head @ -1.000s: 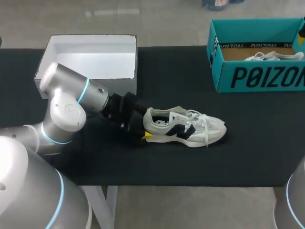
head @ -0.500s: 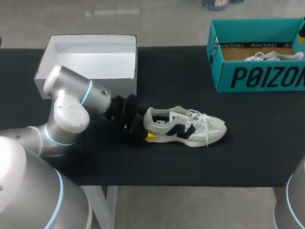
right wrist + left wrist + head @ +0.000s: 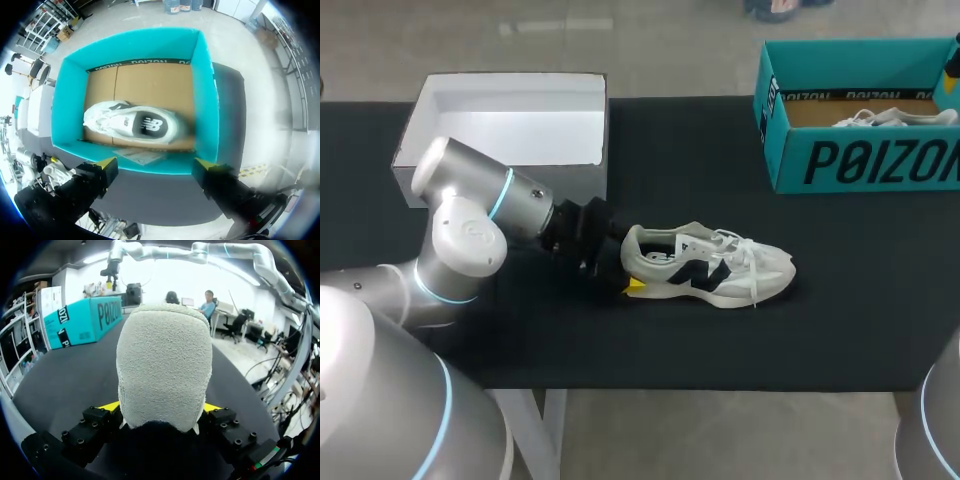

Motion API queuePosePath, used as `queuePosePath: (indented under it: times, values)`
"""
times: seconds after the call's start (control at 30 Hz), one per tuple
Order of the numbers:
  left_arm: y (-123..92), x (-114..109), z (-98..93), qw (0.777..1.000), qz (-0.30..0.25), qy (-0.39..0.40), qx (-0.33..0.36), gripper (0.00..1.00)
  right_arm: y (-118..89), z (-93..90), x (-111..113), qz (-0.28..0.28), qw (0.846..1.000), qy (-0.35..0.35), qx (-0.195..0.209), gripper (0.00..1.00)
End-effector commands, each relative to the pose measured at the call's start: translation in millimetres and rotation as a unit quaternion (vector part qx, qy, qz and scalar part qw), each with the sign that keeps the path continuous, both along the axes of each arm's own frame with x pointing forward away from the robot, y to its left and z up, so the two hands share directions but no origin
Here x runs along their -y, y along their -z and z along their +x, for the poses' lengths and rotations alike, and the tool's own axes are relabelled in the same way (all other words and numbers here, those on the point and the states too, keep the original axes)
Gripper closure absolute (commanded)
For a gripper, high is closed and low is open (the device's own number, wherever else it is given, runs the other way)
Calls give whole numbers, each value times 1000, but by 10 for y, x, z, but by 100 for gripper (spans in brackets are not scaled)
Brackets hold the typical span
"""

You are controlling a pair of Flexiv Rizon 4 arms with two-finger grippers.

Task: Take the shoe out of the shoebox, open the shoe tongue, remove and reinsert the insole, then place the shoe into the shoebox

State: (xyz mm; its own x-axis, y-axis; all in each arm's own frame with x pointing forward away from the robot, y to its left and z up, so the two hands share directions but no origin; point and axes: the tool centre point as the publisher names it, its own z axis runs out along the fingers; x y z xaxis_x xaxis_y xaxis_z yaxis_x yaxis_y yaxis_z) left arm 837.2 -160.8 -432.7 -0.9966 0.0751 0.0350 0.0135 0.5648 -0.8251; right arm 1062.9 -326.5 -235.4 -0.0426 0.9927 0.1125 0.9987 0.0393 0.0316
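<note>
Shoe (image 3: 705, 265): off-white, dark navy side mark, white laces. Shoebox (image 3: 860, 160): teal, dark lettering, brown cardboard floor. Second shoe (image 3: 132, 122) inside: white, black patch. Open box (image 3: 505, 120): white. Table (image 3: 720, 340): black. Left gripper (image 3: 160, 407) fingertips (image 3: 111, 405): yellow.

The pincer (image 3: 155, 163) hangs above an open teal shoebox (image 3: 204, 100) that fills the middle of the frame. Its two yellow-tipped fingers (image 3: 106, 162) are spread wide, with nothing gripped between them. Inside, on the brown cardboard floor, a white shoe (image 3: 130, 122) sits on its sole, opening up, nearer the wall by the fingers. A pale paper sheet (image 3: 136, 155) shows at that wall. The box stands on the dark desk (image 3: 160, 192).
</note>
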Motion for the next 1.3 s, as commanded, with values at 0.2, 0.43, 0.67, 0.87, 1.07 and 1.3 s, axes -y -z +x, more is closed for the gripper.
queuePosePath:
  times: [0.2,0.43,0.67,0.87,1.07,1.3]
  values:
    - [31,21,15,1000,0,1,0,100,-9,-570,-823,18,998,-49,-22,0]
    - [31,21,15,1000,0,1,0,100,6,-663,-968,23,997,-60,-35,0]
    - [31,21,15,1000,0,1,0,100,6,-663,-968,23,997,-60,-35,0]
    - [31,21,15,1000,0,1,0,100,6,-663,-968,23,997,-60,-35,0]
    - [31,21,15,1000,0,1,0,100,21,-729,-1018,10,998,-50,-40,0]
    - [31,21,15,1000,0,1,0,100,-26,-1186,-1495,-6,1000,-10,-15,0]
